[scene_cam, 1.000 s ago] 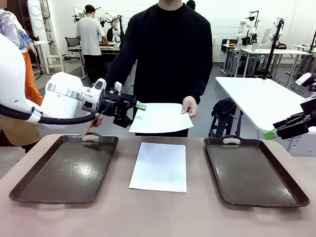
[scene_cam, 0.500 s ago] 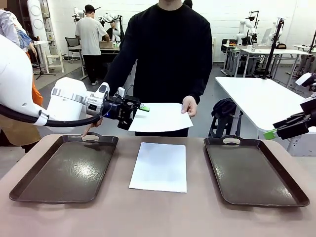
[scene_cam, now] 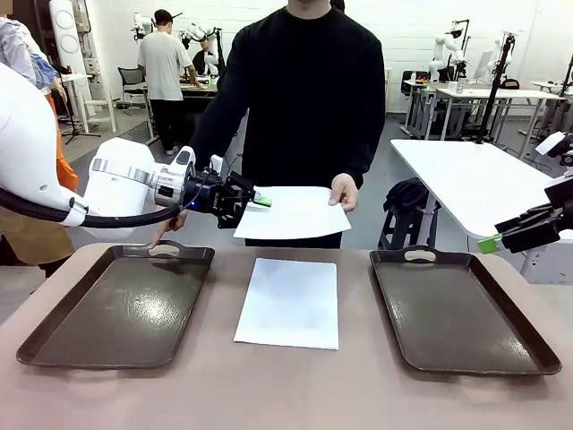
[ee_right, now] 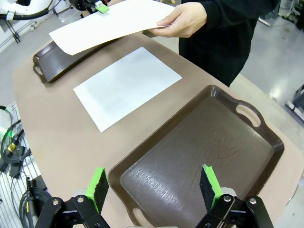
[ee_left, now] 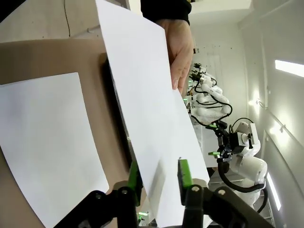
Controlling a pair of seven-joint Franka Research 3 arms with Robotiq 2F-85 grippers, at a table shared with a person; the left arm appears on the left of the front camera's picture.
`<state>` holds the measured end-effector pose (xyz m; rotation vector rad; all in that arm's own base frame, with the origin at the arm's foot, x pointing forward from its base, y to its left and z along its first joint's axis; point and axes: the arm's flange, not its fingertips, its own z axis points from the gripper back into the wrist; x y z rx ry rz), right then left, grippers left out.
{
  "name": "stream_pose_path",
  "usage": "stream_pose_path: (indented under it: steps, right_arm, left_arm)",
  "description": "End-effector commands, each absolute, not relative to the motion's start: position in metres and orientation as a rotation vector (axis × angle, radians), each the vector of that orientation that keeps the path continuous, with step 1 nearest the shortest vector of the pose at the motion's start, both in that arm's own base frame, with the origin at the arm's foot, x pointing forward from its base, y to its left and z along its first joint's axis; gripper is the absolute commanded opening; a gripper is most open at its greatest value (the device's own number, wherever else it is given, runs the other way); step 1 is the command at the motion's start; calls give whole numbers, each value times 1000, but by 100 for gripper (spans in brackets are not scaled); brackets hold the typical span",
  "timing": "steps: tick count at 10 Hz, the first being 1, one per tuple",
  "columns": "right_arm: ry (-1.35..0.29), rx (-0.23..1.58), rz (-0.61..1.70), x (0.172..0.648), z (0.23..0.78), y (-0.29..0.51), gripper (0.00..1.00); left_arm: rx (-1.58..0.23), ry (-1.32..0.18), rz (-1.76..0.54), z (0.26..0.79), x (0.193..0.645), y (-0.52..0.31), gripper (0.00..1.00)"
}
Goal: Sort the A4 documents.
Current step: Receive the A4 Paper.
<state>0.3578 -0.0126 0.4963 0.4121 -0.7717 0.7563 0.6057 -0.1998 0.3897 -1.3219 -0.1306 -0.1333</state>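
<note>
Front view: a person in black stands at the far side of the table (scene_cam: 286,394), and the person's hand (scene_cam: 344,191) holds out a white A4 sheet, the held sheet (scene_cam: 295,213), in the air at the middle of the frame, nearly level. The left gripper (scene_cam: 257,199) comes in from the left of the frame and meets the left edge of that sheet. In the left wrist view the held sheet runs up from the bottom edge between the two green pads, one on each face of the paper. The pads stand a little apart rather than pressed together, so the jaws are part-way open around the sheet's edge. The person's fingers grip the far end, at the top of that frame.

A second sheet, the flat sheet (scene_cam: 288,303), lies on the table in the lower middle of the front view. It sits between two dark brown trays, touching neither: the left-hand tray (scene_cam: 116,309) and the right-hand tray (scene_cam: 457,309).

In the right wrist view the right gripper (ee_right: 154,183) hangs above the right-hand tray, its green pads wide apart with nothing between them. The flat sheet shows in the upper left of that frame, with the held sheet above it.
</note>
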Motion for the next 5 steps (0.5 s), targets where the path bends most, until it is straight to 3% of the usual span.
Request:
stream_pose_path:
  steps: [1,2,5]
  right_arm:
    - [-779,431,769,360,494,-13,100]
    - [-779,431,769,360,494,-13,100]
    - [-779,431,769,360,494,-13,100]
  left_arm:
    - [-1352,-135,-88,391,606,-199,16]
    - [-1350,-135,-82,390,606,-198,2]
    - [-1364,-137,-78,389,605,-196,0]
